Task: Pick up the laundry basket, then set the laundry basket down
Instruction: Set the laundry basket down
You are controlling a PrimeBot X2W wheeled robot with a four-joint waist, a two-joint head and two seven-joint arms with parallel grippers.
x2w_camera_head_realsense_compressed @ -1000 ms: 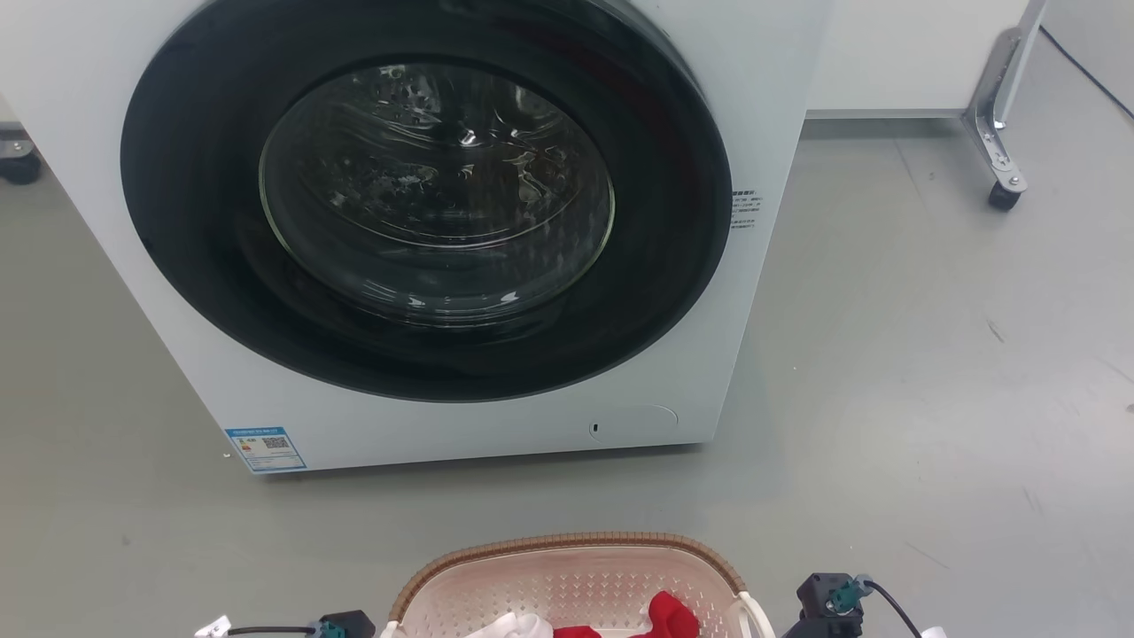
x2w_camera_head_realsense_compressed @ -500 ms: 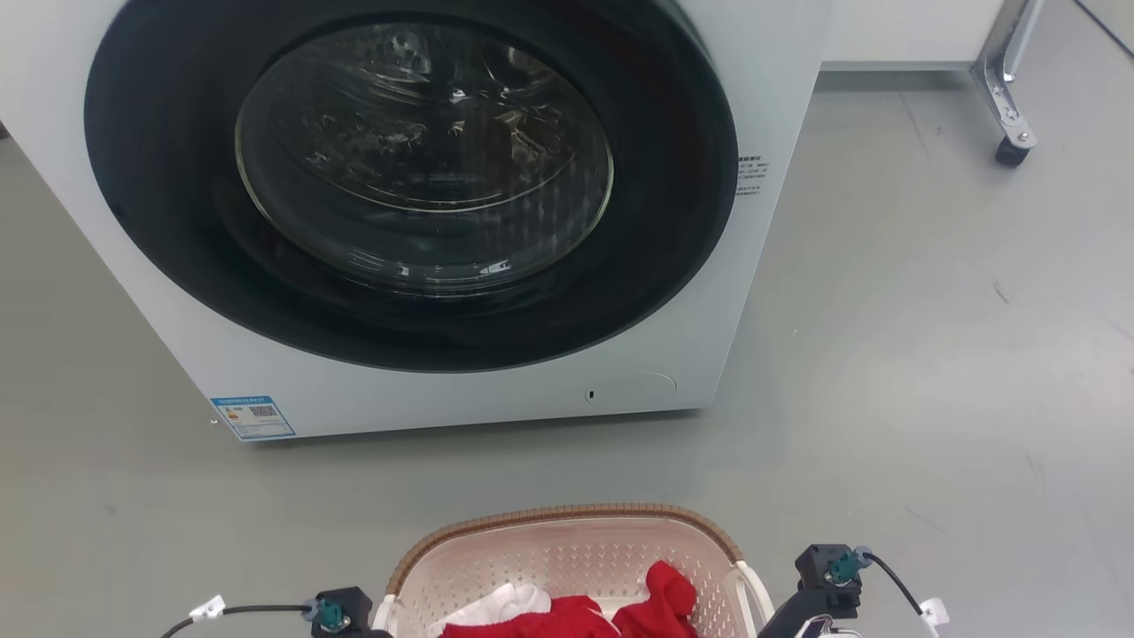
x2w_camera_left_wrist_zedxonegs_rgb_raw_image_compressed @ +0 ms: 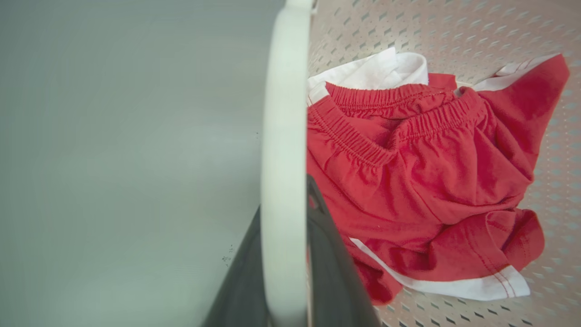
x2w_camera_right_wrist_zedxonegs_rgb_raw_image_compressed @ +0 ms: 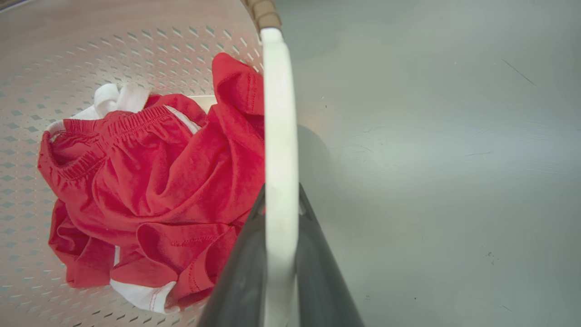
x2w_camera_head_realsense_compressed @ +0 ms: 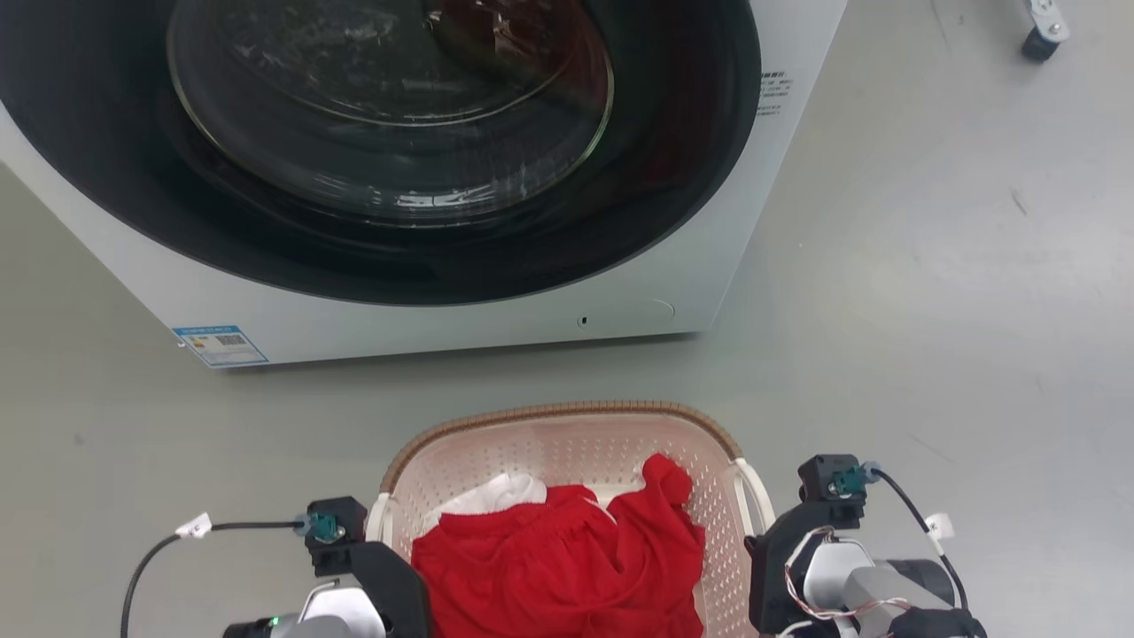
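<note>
Inside one basket, perhaps two garments.

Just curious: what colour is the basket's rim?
The laundry basket has a brown, woven-looking rim; head view shows it best.

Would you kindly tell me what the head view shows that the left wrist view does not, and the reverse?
Head view: the white washing machine with its round dark door, its blue label, and a caster wheel at the upper right.
Left wrist view: the left gripper with a dark finger on each side of the white handle, and the elastic waistband of the red garment.
Both: the laundry basket, the red garment, a white garment and the grey floor.
</note>
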